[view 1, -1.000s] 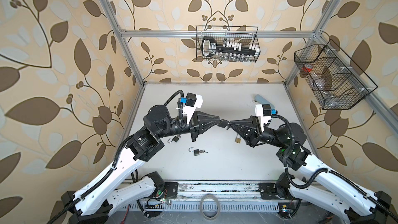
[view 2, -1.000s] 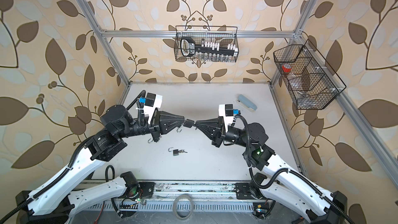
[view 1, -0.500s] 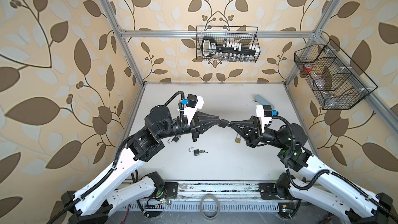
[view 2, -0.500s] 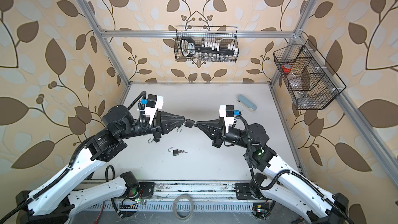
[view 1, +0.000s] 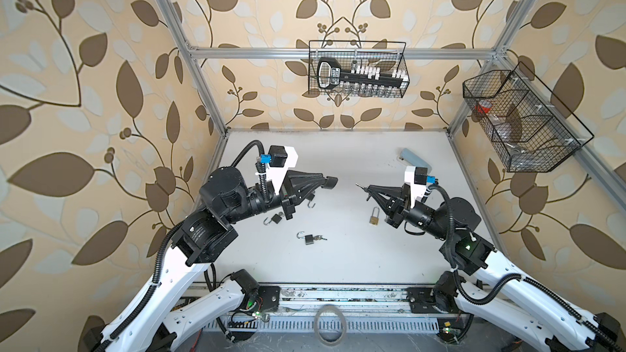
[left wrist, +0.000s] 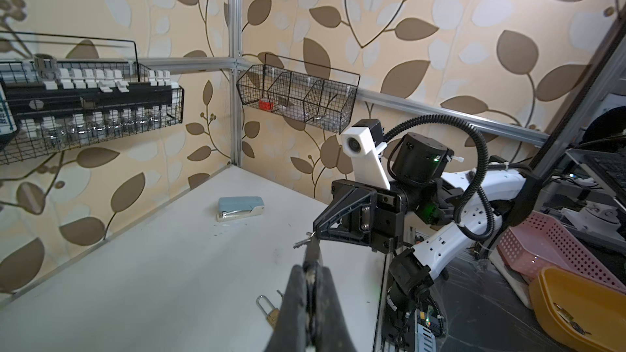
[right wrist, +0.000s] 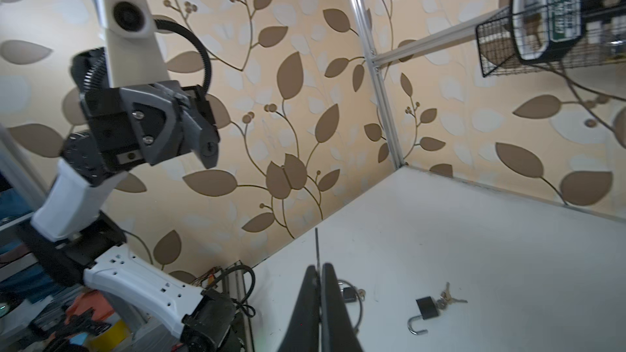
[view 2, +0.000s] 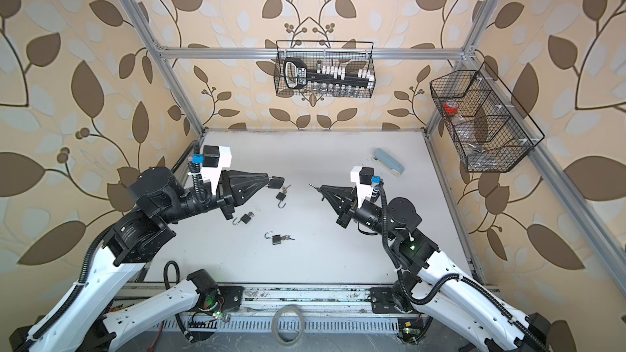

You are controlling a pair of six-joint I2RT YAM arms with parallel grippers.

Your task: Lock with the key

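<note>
**Held padlock** [view 1: 330,182]: small, black, raised above the table [view 1: 338,157]. It is clamped at the tip of the left gripper [view 1: 322,181], whose jaws are closed tight around it. The keyhole [right wrist: 210,146] is turned toward the right gripper [view 1: 368,188], as the right wrist view shows. The shackle is buried inside the grip; latched or not, cannot tell.

**Key** [view 1: 359,185]: thin blade pinched in the right gripper, jaws fully closed on it, pointing at the held padlock. It is not inserted; a clear gap separates blade tip and keyhole in both top views.

**On the table, untouched:**
- open padlock under the left gripper [view 2: 280,196]
- open padlock beside the left arm [view 1: 276,219]
- open padlock with a key bunch [view 1: 310,239]
- brass padlock [view 1: 373,219], shackle pointing to the far side, near the right gripper

**Progress, as judged:** both parts are lifted and roughly facing each other. If the hidden shackle is latched, this lock is finished and three open ones remain. If not, insertion, turn and shackle closure are all still outstanding.
</note>
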